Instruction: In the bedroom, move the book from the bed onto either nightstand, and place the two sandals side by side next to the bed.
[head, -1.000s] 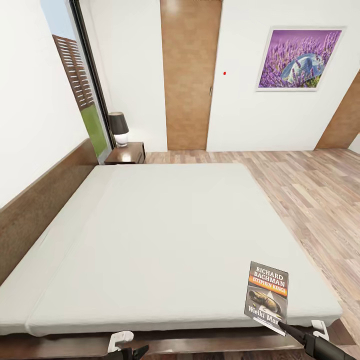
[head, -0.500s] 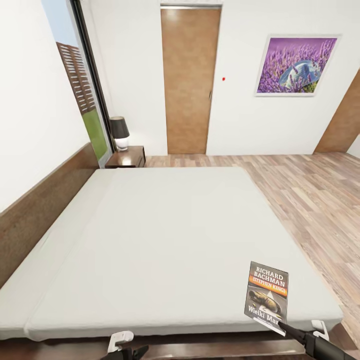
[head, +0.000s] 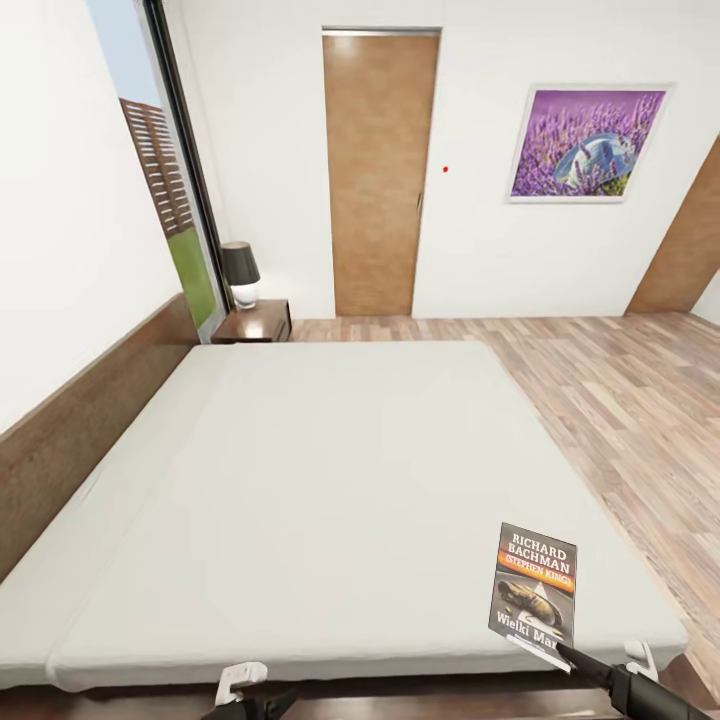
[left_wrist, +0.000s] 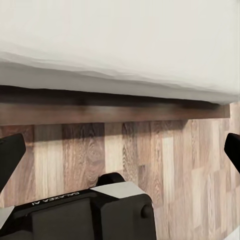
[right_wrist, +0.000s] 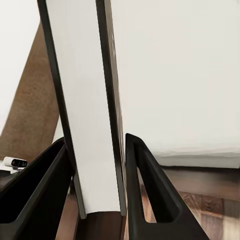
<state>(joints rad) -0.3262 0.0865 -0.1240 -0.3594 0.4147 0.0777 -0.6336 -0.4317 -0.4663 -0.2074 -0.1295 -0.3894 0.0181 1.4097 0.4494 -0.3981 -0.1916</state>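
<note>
Lamp (head: 240, 272) atop nightstand (head: 252, 322); bed (head: 330, 470) top open

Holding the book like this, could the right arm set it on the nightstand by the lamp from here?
Probably not: the nightstand stands across the whole bed, while the right claw holds the book at the near edge.

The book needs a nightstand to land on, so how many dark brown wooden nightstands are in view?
1. The dark brown wooden nightstand stands in the far corner by the headboard, a black-shaded lamp on it. A second may be out of frame.
</note>
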